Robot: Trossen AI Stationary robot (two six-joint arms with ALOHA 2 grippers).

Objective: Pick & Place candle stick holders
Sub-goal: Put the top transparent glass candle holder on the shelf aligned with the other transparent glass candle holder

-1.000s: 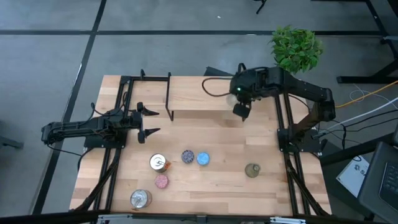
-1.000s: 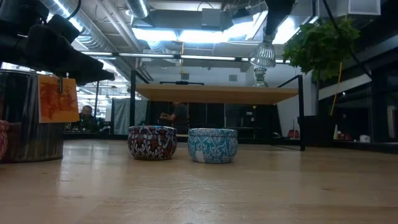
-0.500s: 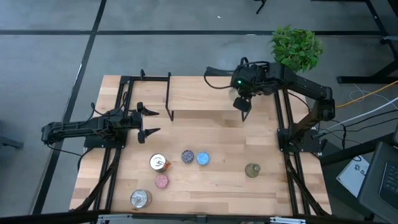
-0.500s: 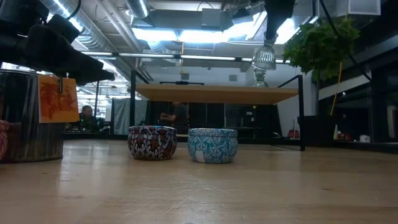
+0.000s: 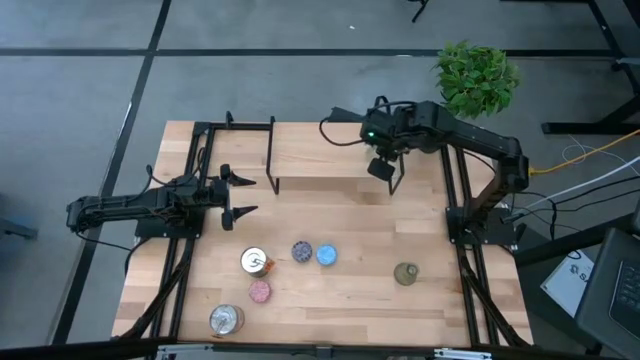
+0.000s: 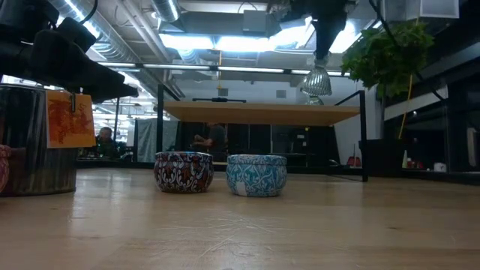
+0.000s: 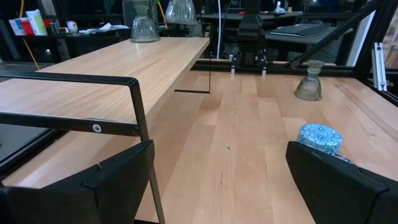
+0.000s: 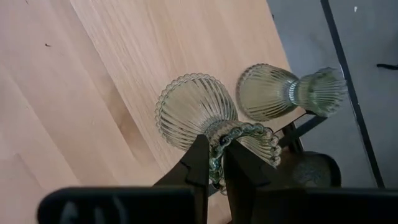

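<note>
The right gripper [image 8: 214, 163], clamped on a ribbed pale olive-green glass candle stick holder [image 8: 198, 118], carries it above the raised wooden shelf [image 5: 320, 160]; next it probably needs lowering beside its standing twin [image 8: 283, 92]

The floor [image 5: 90, 70] around the table [image 5: 360, 290] is grey, crossed by dark lines. A leafy green plant [image 5: 477, 77] stands at the table's far right corner. Seen from table height, the room behind is dim, with silvery ducts [image 6: 101, 34] and bright ceiling lights [image 6: 225, 37] overhead. A person [image 6: 216, 139] stands far back, and another [image 6: 103, 136] shows farther left.
</note>
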